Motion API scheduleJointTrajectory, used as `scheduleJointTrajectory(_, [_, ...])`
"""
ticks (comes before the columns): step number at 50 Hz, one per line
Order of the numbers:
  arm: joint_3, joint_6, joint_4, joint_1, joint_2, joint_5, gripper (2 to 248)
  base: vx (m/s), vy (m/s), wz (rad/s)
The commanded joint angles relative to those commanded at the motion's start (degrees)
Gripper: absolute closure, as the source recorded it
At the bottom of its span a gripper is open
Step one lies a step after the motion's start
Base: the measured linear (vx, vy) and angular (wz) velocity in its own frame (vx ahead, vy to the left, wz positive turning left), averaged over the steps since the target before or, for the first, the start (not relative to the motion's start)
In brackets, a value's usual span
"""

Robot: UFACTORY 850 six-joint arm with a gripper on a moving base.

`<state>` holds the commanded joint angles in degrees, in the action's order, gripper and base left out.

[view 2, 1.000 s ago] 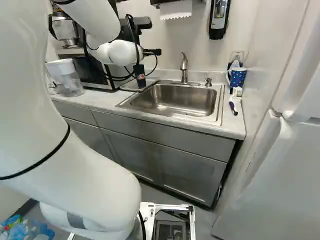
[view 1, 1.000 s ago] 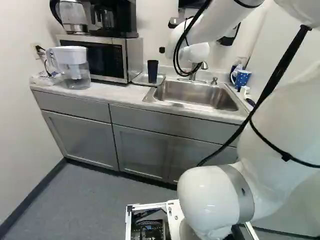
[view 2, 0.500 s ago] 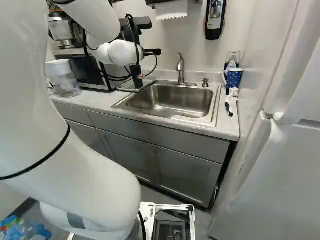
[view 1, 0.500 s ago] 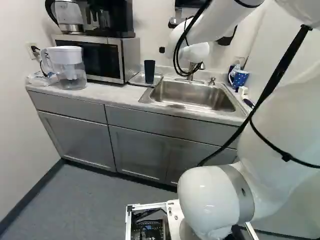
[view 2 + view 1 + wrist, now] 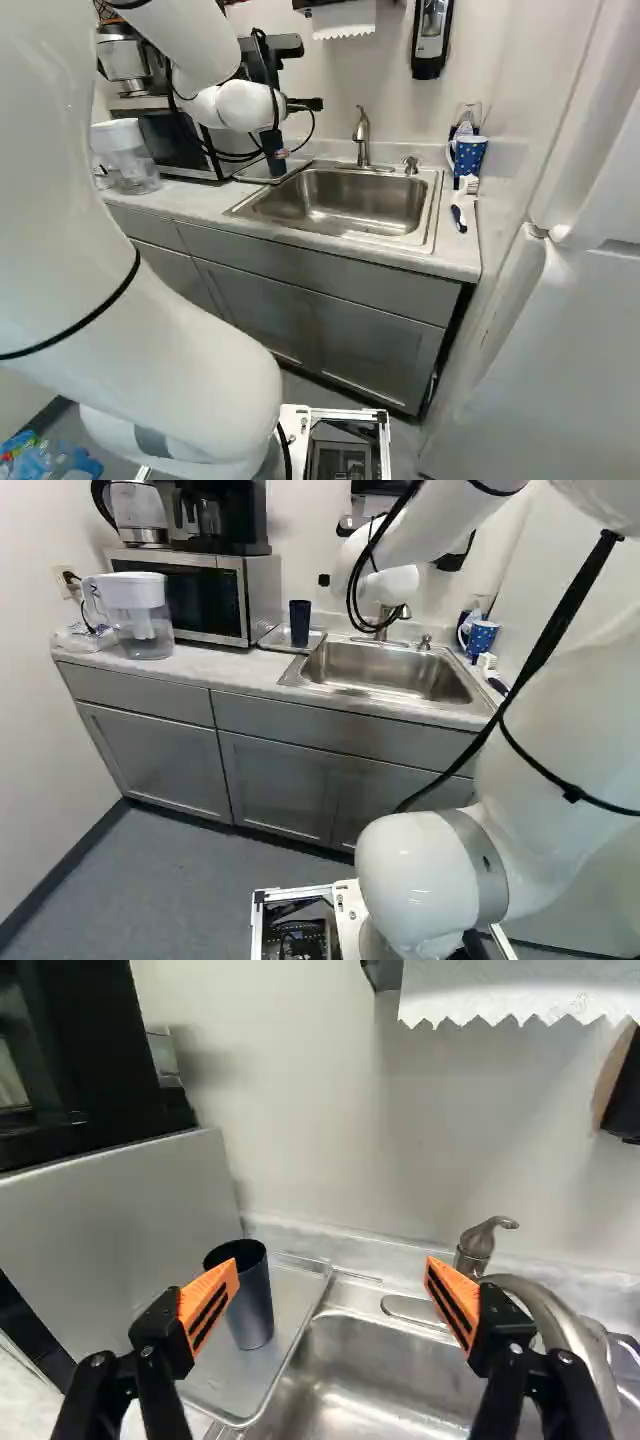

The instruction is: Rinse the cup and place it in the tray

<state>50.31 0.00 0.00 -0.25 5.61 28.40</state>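
- Gripper (image 5: 279,151) has its fingers apart, holding nothing.
- Dark cup (image 5: 254,1305) stands upright in the tray (image 5: 294,1300), ahead of the gripper.
- Tray sits beside the sink (image 5: 390,670).

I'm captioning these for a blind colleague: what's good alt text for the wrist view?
A dark cup stands upright in a tray beside a steel sink with a faucet. Nearer, the gripper is open and empty, its two orange pads apart.
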Motion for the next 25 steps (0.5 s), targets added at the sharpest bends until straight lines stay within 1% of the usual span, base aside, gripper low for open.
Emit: scheduleJointTrajectory(25, [1.3, 0.0, 0.0, -2.1, -1.3, 0.0, 3, 0.000, 0.000, 0.000])
